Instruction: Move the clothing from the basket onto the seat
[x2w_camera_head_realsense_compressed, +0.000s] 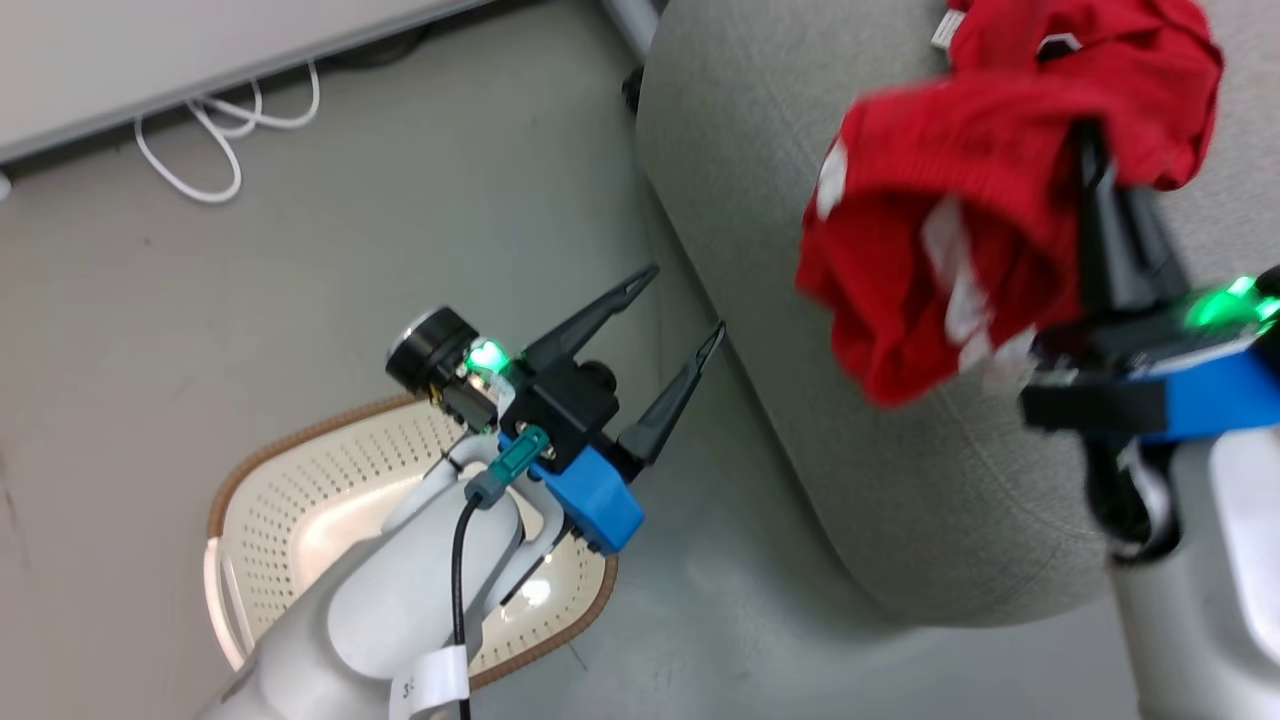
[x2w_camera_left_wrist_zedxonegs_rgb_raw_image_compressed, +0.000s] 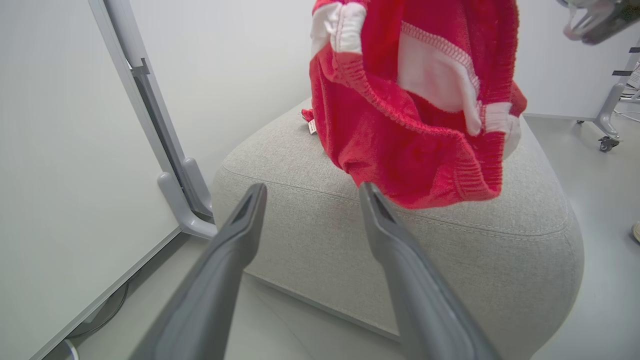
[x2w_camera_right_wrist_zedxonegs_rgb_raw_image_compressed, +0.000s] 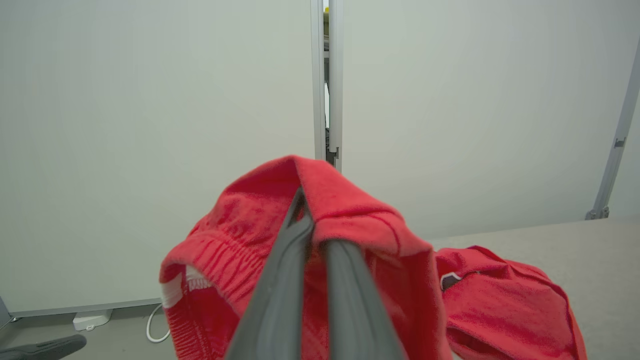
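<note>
The right pincer (x2w_camera_right_wrist_zedxonegs_rgb_raw_image_compressed: 303, 206) holds soft red shorts (x2w_camera_head_realsense_compressed: 930, 170) over the big grey fabric seat (x2w_camera_head_realsense_compressed: 720, 150); the left pincer (x2w_camera_head_realsense_compressed: 684, 299) is wide open.

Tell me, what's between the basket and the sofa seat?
Just bare grey floor; the open left gripper hovers above it, in the head view.

I stand in what looks like a lab or test room, not a home. Plain white partition panels (x2w_camera_right_wrist_zedxonegs_rgb_raw_image_compressed: 150, 125) on grey metal posts (x2w_camera_right_wrist_zedxonegs_rgb_raw_image_compressed: 325, 75) wall me in. The floor (x2w_camera_head_realsense_compressed: 300, 300) is bare and smooth, a loose white cable (x2w_camera_head_realsense_compressed: 230, 122) trails along the wall foot, and a castored stand (x2w_camera_left_wrist_zedxonegs_rgb_raw_image_compressed: 606, 142) is nearby.
</note>
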